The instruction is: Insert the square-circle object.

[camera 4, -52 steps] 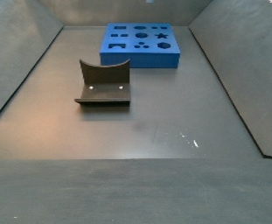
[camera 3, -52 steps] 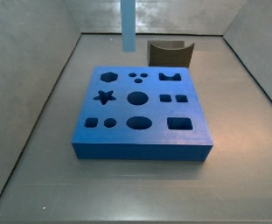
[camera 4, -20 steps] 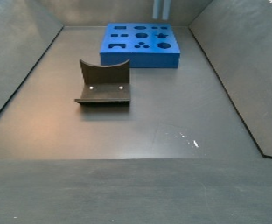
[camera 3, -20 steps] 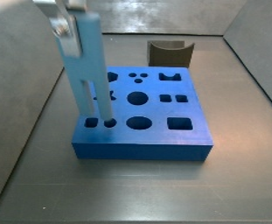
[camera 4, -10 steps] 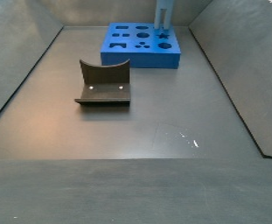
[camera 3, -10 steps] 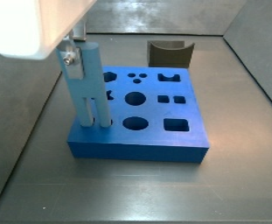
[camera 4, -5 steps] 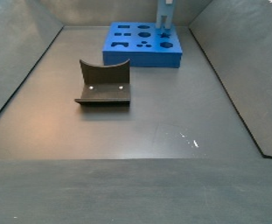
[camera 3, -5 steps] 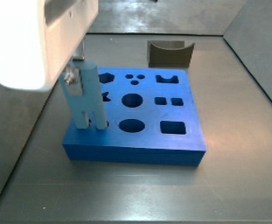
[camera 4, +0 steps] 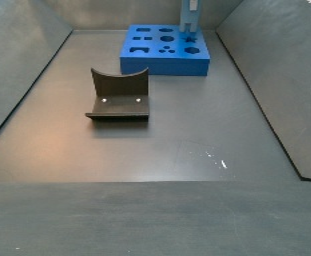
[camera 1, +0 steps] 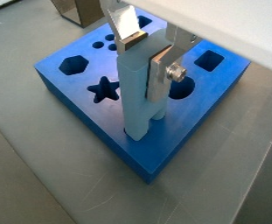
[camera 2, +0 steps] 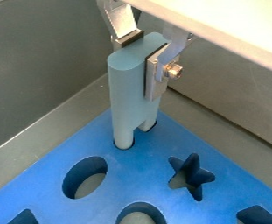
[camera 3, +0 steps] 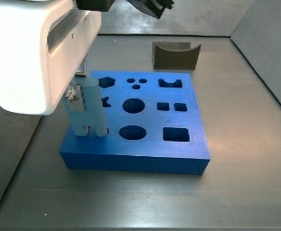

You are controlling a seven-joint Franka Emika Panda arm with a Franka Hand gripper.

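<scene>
1. The gripper is over the blue board, at the corner beside the star-shaped hole. Its silver fingers are pressed flat against opposite faces of a tall light-blue peg. The jaws are clenched on the peg, not released.
2. I take this peg to be the square-circle object, since it is the only piece being carried to the holes. It stands upright with its lower end in or at the mouth of a hole near the board's edge.
3. The grip sits high on the peg, probably so that the lower part is free to go down without the fingers meeting the board.
4. Holding it vertical suits a straight push. In a side view the peg looks plumb, though I cannot tell how deep it sits.
5. The dark fixture stands on the floor well apart from the board and is empty.
6. The insertion looks nearly done; what is left is seating the peg and letting go.
</scene>
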